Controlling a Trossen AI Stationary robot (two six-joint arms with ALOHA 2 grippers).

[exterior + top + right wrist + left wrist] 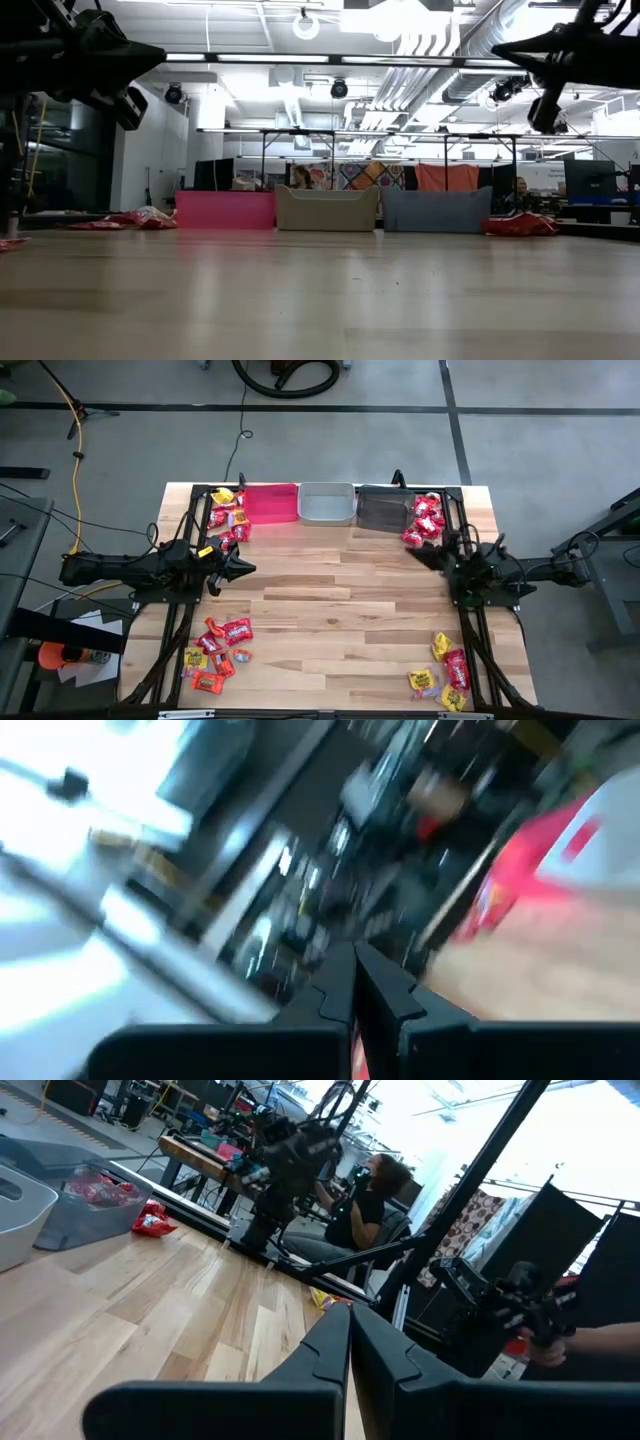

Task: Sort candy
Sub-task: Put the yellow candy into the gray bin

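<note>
We hold both claws pinched closed and empty: left gripper (246, 568) mid-table, right gripper (412, 551) just beside the shiny red wrapped candies (424, 520). Diving closed, we'd likely scatter that pile rather than grasp one.

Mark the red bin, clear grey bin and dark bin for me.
red bin (270, 502), high view, middle of its floor.
clear grey bin (327, 504), high view, middle of its floor.
dark bin (385, 509), high view, middle of its floor.
</note>
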